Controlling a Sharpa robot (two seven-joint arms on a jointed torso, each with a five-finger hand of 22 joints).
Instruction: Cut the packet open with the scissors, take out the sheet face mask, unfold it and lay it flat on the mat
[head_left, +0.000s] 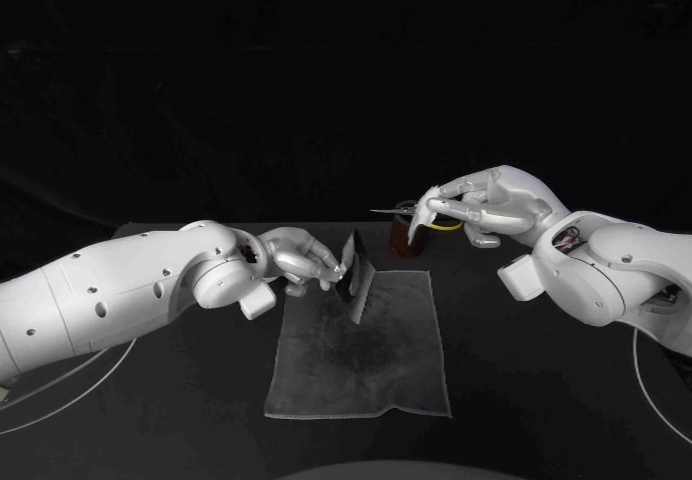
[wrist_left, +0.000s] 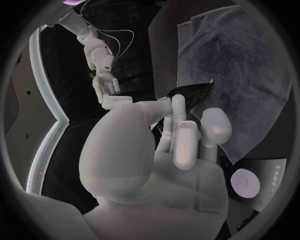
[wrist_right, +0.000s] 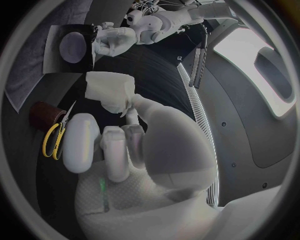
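Note:
My left hand (head_left: 306, 262) pinches the dark packet (head_left: 355, 276) and holds it upright on edge over the far end of the grey mat (head_left: 361, 350). In the left wrist view the packet (wrist_left: 190, 92) sticks out past the fingertips (wrist_left: 180, 107), with the mat (wrist_left: 244, 75) behind it. My right hand (head_left: 488, 205) is raised at the back right and pinches the folded white face mask, with the yellow-handled scissors (head_left: 427, 217) behind it, blades pointing left toward the packet. In the right wrist view the scissors (wrist_right: 54, 139) lie beside the fingers (wrist_right: 78, 142), and the packet (wrist_right: 70, 47) shows a pale round patch.
A brown cup-like holder (head_left: 408, 241) stands just beyond the mat's far right corner, under the scissors; the holder (wrist_right: 42, 114) also appears in the right wrist view. The mat lies flat in the middle of the black table (head_left: 548, 400), with bare surface on both sides.

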